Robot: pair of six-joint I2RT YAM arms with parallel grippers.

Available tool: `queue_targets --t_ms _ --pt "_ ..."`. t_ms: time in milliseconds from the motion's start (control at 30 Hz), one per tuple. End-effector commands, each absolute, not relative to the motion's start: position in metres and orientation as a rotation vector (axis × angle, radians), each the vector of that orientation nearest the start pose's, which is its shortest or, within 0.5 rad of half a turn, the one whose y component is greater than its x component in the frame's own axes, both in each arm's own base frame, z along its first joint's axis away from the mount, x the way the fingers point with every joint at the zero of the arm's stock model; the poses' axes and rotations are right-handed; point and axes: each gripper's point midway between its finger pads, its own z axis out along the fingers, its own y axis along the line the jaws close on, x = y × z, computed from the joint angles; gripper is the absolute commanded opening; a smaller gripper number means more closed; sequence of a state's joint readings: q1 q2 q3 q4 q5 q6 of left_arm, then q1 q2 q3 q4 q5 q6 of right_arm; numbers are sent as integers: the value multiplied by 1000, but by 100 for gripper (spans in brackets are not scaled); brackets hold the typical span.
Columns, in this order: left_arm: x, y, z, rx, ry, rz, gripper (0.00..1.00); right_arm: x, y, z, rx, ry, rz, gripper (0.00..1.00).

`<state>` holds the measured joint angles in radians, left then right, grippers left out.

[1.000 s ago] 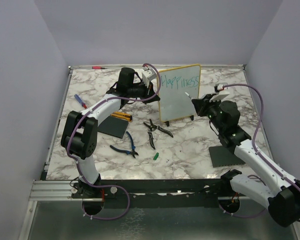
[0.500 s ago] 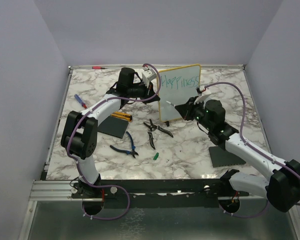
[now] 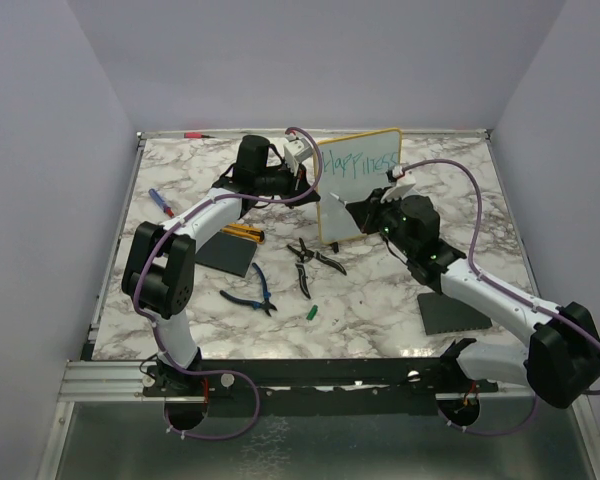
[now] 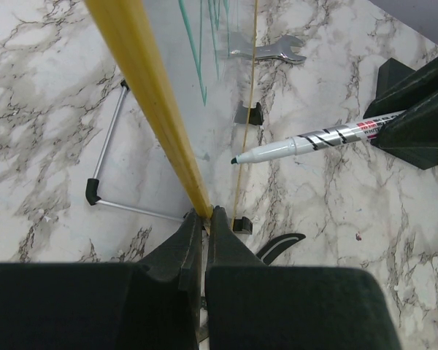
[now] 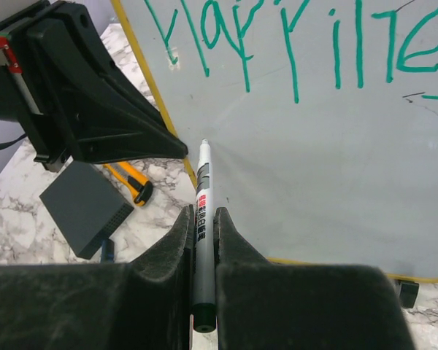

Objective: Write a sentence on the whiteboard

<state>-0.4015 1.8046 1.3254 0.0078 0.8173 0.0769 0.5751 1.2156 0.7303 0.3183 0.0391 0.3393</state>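
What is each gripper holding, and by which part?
Left gripper pinches the whiteboard by its yellow side rim; right gripper clamps the marker by its barrel's back half.

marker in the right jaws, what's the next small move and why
Probably ease the marker tip forward onto the whiteboard and start the second line. Only the word Happiness is written, the area under it is bare, the tip points at its left end, seemingly just short of touching, and the left jaws clamp the yellow rim to steady it.
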Motion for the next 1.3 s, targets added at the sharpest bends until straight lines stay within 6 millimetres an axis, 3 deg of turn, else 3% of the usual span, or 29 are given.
queue_targets --t_ms 0,500,1100,1267 --pt "389 -299 166 1003 1830 -998 0 351 224 228 -141 1732 579 1" --pt "388 -299 168 1008 1824 -992 0 362 235 231 -209 1720 565 1" --pt "388 -298 171 1007 1820 -990 0 330 225 150 -237 1921 508 1" --pt "387 -298 171 1007 1819 -989 0 325 228 143 -245 1938 511 1"
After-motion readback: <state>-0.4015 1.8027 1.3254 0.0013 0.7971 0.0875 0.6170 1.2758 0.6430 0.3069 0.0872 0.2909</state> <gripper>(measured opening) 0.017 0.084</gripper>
